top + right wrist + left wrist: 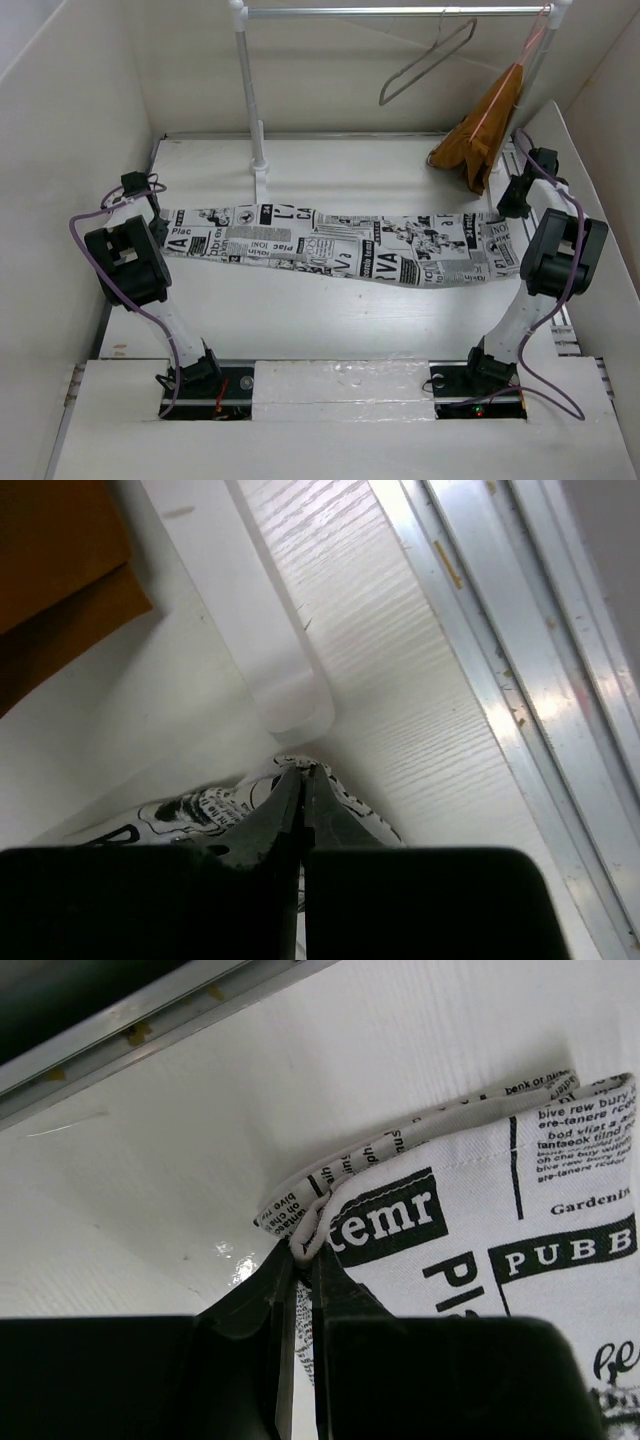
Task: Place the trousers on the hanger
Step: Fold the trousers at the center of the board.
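The trousers [330, 245], white with black newspaper print, are stretched in a long band across the table between my two grippers. My left gripper [160, 225] is shut on their left end; in the left wrist view the jaws [302, 1250] pinch the folded hem of the trousers [480, 1210]. My right gripper [510, 205] is shut on their right end; in the right wrist view the jaws [303, 772] clamp the printed cloth [200, 805]. The bare grey wire hanger [425, 62] hangs by its hook from the rail [390, 12] at the back.
A pinkish-orange hanger [520, 60] with orange-brown cloth [480, 135] hangs at the rail's right end, close to my right gripper. The rail's white post [250, 100] stands behind the trousers' left part. White walls close in both sides; a post foot [290, 695] sits just past my right jaws.
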Motion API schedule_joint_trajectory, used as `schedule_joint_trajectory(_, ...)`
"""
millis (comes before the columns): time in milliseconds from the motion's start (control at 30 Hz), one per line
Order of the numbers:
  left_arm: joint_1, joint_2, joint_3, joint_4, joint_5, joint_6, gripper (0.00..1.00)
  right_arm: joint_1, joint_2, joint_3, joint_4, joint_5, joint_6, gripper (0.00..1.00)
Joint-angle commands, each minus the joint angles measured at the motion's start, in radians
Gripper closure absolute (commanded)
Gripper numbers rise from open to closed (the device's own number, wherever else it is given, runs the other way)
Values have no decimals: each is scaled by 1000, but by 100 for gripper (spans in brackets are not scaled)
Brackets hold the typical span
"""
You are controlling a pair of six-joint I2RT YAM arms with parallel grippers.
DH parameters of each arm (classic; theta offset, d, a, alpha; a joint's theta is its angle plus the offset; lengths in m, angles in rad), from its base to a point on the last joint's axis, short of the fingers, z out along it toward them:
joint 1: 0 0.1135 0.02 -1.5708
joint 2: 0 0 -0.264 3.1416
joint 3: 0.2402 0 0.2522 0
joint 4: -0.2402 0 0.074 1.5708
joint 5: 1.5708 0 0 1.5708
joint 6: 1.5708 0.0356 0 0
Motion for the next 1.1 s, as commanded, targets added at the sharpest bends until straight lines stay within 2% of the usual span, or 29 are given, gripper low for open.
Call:
schedule_joint_trajectory(0, 4, -50, 27, -51, -94, 11, 100, -41, -46, 45, 40, 19, -1, 100)
schedule_joint_trajectory(167, 4, -60, 18, -78, -192, 38, 100, -104, -58, 22, 57, 15, -1, 100)
schedule_joint_trajectory(367, 4, -21, 40, -140, -262, 32, 100, -115, 3, 59, 64, -25, -23, 100)
schedule_joint_trajectory(467, 4, -20, 62, -158, -243, 28, 100, -115, 18, 94, 35, -108, -52, 61)
schedule_joint_trajectory(500, 4, -23, 73, -167, -243, 18, 95, -106, 12, 104, 34, -122, -59, 41)
schedule_joint_trajectory(533, -5, -38, 98, -172, -237, 24, 91, -106, 2, 104, 34, -137, -70, 37)
schedule_joint_trajectory(567, -16, -47, 113, -172, -237, 34, 73, -106, -35, 101, 25, -157, -75, 34)
schedule_joint_trajectory(600, -28, -63, 153, -190, -251, 22, 48, -95, -85, 81, 26, -154, -76, 31)
schedule_joint_trajectory(633, -28, -70, 168, -190, -251, 20, 47, -95, -86, 61, 26, -154, -73, 31)
schedule_joint_trajectory(667, -37, -75, 185, -192, -227, 21, 27, -95, -151, 39, 27, -156, -66, 30)
schedule_joint_trajectory(767, -37, -92, 243, -215, -190, 0, 14, -104, -289, -149, 85, -180, -9, 32)
schedule_joint_trajectory(800, -63, -106, 291, -233, -179, -8, 13, -118, -433, -336, 133, -201, 40, 33)
schedule_joint_trajectory(833, -80, -112, 318, -235, -173, -6, 18, -141, -521, -452, 144, -205, 72, 33)
schedule_joint_trajectory(867, -80, -112, 319, -235, -142, 1, 18, -141, -521, -453, 144, -205, 72, 33)
schedule_joint_trajectory(933, -169, -124, 317, -217, -67, 17, 25, -173, -621, -559, 184, -223, 120, 32)
schedule_joint_trajectory(1000, -273, -129, 294, -164, 17, 52, 52, -236, -655, -681, 219, -251, 134, 30)
schedule_joint_trajectory(1033, -406, -127, 278, -155, 18, 60, 75, -256, -664, -709, 239, -269, 131, 29)
schedule_joint_trajectory(1067, -472, -129, 264, -132, 19, 64, 100, -276, -654, -734, 260, -293, 123, 28)
